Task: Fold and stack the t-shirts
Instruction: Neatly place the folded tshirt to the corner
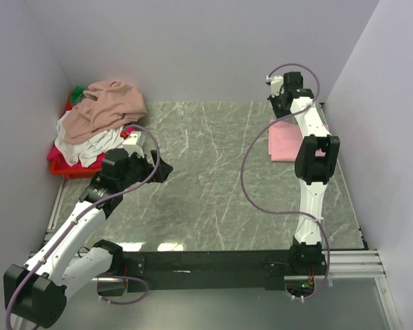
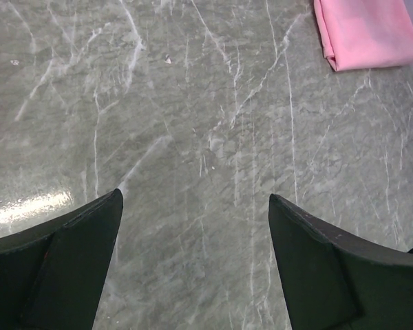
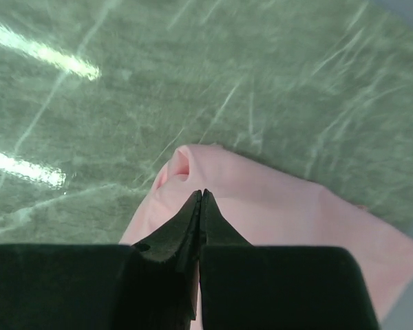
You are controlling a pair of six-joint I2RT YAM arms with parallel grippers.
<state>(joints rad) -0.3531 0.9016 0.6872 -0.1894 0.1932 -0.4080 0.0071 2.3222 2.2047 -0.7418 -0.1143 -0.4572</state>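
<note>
A folded light pink t-shirt [image 1: 287,141] lies on the marble table at the back right; it also shows in the left wrist view [image 2: 365,31] and the right wrist view [image 3: 275,206]. My right gripper [image 1: 281,93] [image 3: 202,194] is shut, its tips over the shirt's back left corner, with no cloth seen between the jaws. My left gripper [image 1: 162,168] [image 2: 193,196] is open and empty over bare table. A pile of unfolded shirts sits at the back left: tan [image 1: 109,103] on top, white [image 1: 89,144], magenta [image 1: 57,152] and a bit of green [image 1: 77,91].
The pile sits in a red plastic basket [image 1: 72,170] against the left wall. White walls close in the table on the left, back and right. The marble table [image 1: 206,179] stretches between the two arms.
</note>
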